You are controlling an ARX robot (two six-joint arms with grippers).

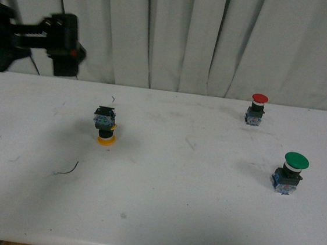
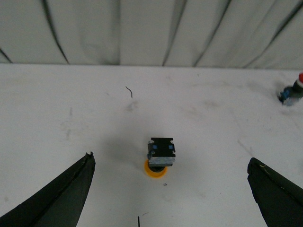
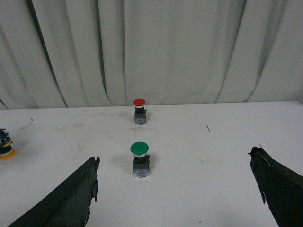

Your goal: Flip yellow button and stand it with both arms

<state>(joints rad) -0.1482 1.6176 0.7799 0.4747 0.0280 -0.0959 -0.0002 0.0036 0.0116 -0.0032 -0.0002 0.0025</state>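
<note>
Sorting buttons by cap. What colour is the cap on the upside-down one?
The upside-down button has a yellow-orange cap, clearest in the left wrist view.

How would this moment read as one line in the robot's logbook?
yellow button: cap-down on table | left hand: open, clear of it | right hand: open, empty | flip: not done

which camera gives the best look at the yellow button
The left wrist view: the yellow button sits mid-frame and close, cap down, black body up. The front view shows it smaller, likewise inverted. The right wrist view catches only part of it at the picture's edge.
</note>
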